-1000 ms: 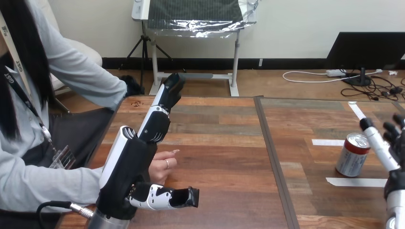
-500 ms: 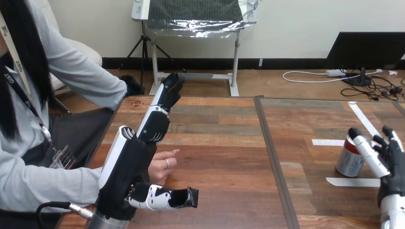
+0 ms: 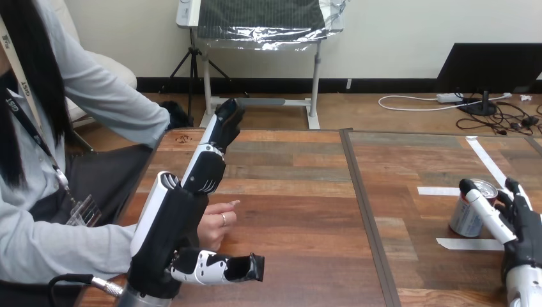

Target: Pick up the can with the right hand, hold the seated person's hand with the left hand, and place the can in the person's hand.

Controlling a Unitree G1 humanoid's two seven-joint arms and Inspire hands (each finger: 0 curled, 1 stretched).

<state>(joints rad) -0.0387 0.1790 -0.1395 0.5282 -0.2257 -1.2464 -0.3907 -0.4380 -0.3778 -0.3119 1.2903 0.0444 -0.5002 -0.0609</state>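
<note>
can (image 3: 461, 220) upright | R hand (image 3: 524, 225) at it | L hand (image 3: 169, 233) by person's hand (image 3: 217, 225)

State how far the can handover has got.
Done: nothing completed. Under way: the right hand is at the can, upright on the table, fingers straight beside it; the open left hand stands beside the person's hand, not gripping it. Left: grasp and lift the can, hold the person's hand, deliver.

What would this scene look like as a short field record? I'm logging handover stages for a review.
can: upright on table, right side
right hand: open, fingers either side of can
left hand: open, fingers straight
person's hand: beside left hand, empty, not gripped
stage: can not yet lifted
</note>
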